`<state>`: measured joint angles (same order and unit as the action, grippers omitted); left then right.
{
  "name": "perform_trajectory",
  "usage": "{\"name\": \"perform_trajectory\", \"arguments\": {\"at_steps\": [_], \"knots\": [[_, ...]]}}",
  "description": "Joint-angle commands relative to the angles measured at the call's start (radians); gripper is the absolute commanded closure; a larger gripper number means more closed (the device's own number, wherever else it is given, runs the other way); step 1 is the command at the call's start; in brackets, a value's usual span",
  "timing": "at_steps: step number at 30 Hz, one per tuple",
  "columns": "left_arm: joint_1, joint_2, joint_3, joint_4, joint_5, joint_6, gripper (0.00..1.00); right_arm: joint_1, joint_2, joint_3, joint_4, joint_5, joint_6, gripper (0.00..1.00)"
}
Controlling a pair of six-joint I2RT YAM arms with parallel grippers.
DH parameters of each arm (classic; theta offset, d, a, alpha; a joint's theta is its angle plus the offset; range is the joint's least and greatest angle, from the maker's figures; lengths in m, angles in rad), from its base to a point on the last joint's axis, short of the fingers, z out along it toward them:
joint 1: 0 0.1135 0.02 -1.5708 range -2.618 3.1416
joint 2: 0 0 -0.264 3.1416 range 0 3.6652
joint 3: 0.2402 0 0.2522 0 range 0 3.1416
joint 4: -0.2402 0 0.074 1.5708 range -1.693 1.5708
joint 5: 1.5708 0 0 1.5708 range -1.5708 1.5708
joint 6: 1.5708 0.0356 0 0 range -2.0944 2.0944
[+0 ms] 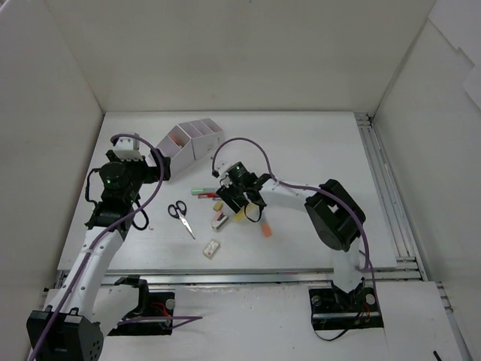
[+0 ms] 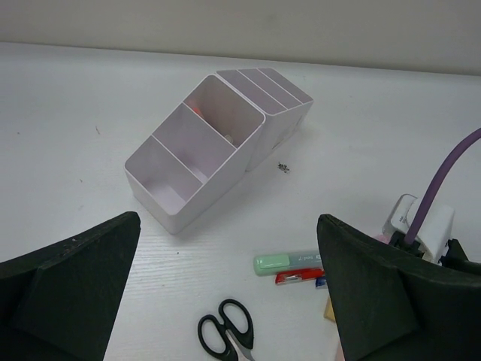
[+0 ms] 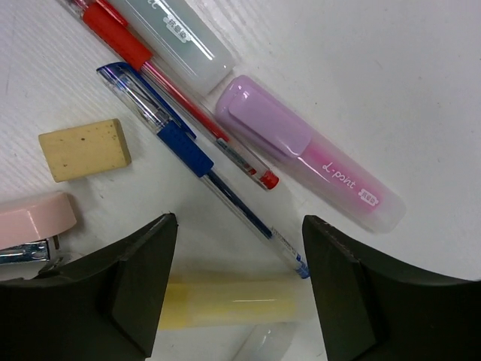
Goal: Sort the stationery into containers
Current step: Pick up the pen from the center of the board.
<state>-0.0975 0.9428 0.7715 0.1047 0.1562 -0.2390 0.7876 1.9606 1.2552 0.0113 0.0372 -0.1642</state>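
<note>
Both tools open: left tool [image 2: 228,252] empty, facing the organizer [image 2: 225,180]; right tool [image 3: 239,256] straddling yellow highlighter [image 3: 233,301].

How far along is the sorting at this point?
Done: very little; only something orange shows inside the organizer. In hand: the right jaws straddle the yellow highlighter on the table, but a grip is not clear. The left jaws are open and empty. Left: the scissors, blue pen, red pen, pink highlighter, eraser and other items lie loose.
</note>
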Motion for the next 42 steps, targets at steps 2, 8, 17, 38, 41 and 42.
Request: {"name": "perform_trajectory", "arguments": {"at_steps": [2, 8, 17, 38, 41, 42], "knots": [[-0.005, -0.053, 0.02, 0.01, -0.035, 0.015, 0.01, -0.045, -0.002, 0.03, 0.007, -0.158, -0.041, 0.4], [-0.005, -0.094, 0.005, -0.01, -0.049, 0.006, 0.01, -0.063, 0.01, -0.014, 0.007, -0.307, -0.1, 0.6], [-0.005, -0.141, -0.011, -0.043, -0.064, -0.013, 0.0, -0.062, 0.001, -0.049, 0.03, -0.3, -0.135, 0.96], [-0.059, 0.007, 0.012, 0.047, 0.209, -0.192, 0.01, -0.036, -0.376, -0.226, 0.406, -0.362, -0.046, 1.0], [-0.071, 0.04, 0.014, 0.107, 0.235, -0.23, 0.0, -0.013, -0.407, -0.244, 0.48, -0.365, 0.003, 1.0], [-0.08, 0.05, 0.011, 0.14, 0.244, -0.238, 0.01, -0.005, -0.414, -0.244, 0.489, -0.365, 0.014, 1.0]]}}
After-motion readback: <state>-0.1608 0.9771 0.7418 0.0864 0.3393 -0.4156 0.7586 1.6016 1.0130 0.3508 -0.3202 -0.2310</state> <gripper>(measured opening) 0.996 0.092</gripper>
